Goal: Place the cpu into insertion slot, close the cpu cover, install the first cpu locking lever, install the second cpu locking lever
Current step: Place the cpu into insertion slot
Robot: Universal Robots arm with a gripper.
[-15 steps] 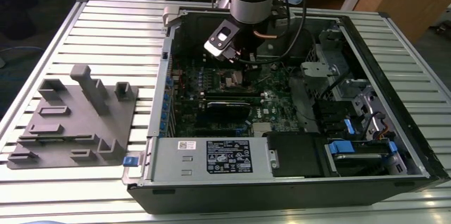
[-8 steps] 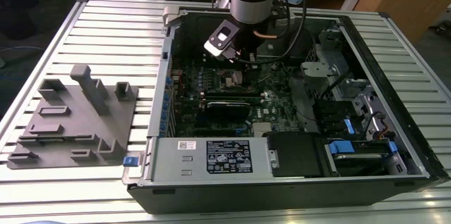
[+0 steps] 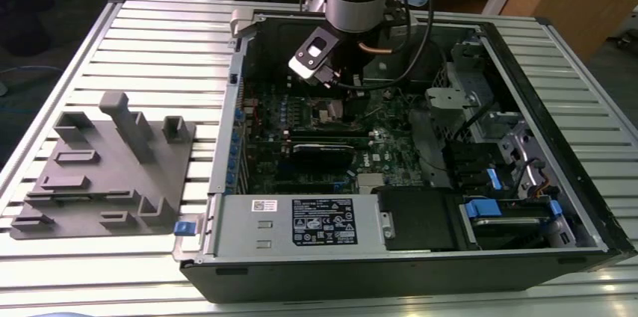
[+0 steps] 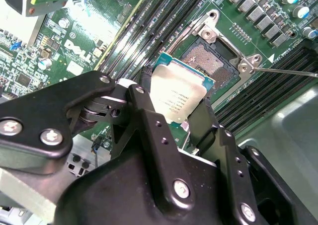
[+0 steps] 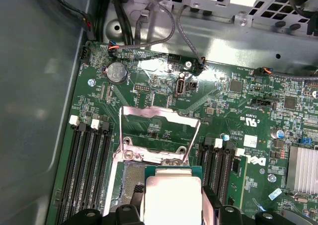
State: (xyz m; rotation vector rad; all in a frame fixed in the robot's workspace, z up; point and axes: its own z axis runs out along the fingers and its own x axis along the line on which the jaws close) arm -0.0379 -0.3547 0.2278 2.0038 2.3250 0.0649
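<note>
Gripper point(image 4: 174, 113) is pinching the cpu point(image 4: 179, 96) by its sides, w/ the chip hanging just above the insertion slot point(image 4: 208, 61), not seated. Cpu cover point(image 5: 154, 114) is tipped up open at one edge of the slot. Slot sits on the green board point(image 5: 228, 86) betw. the memory slot rows point(image 5: 89, 175).

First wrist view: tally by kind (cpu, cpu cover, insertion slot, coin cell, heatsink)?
cpu: 1
cpu cover: 1
insertion slot: 1
coin cell: 1
heatsink: 1
Total: 5
</note>
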